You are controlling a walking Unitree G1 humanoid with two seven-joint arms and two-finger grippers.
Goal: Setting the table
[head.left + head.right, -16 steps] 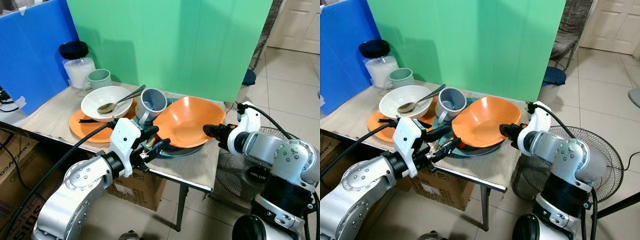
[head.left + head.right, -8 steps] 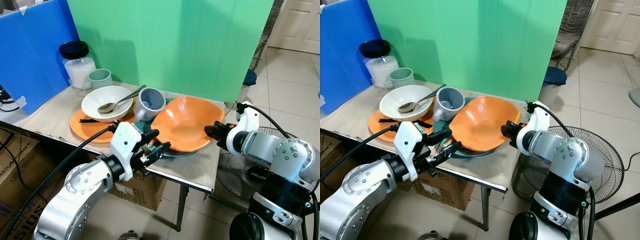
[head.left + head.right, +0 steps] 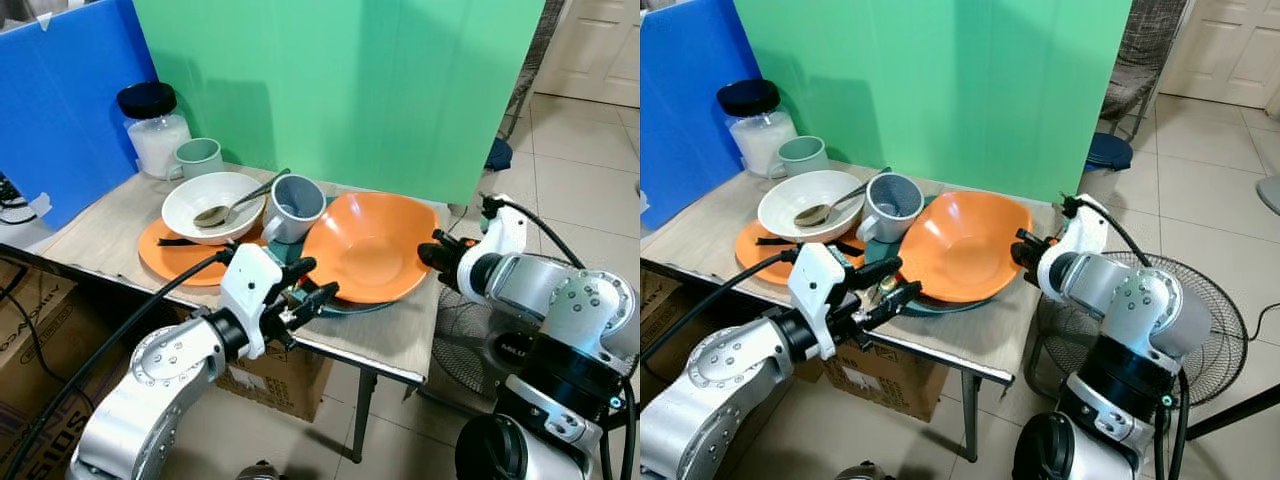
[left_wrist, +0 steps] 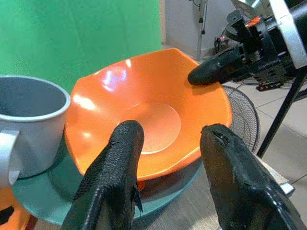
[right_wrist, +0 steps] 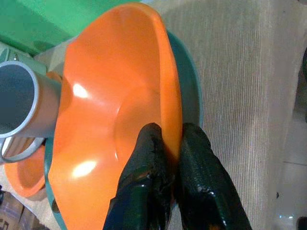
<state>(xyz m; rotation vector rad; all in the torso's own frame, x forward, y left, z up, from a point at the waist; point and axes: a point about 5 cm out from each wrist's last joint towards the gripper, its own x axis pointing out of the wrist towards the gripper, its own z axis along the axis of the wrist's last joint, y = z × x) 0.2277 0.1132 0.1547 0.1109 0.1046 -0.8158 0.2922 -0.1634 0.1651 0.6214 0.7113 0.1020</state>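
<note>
Table [image 3: 110, 235] lay under both my claws. Orange bowl [image 3: 365, 250] sat tilted on the teal plate [image 3: 940, 303] — its rim pinched in my right claw [image 5: 165, 143]. My left claw [image 4: 170, 158] hung open just before the bowl's near edge, grey mug [image 3: 293, 207] beyond it.

R gripper [image 5: 168, 158], pinching orange bowl [image 3: 365, 250] rim, barely moved; bowl stayed tilted. Grey mug [image 3: 293, 208] stood upright again. L gripper [image 4: 172, 187] dropped slightly.
</note>
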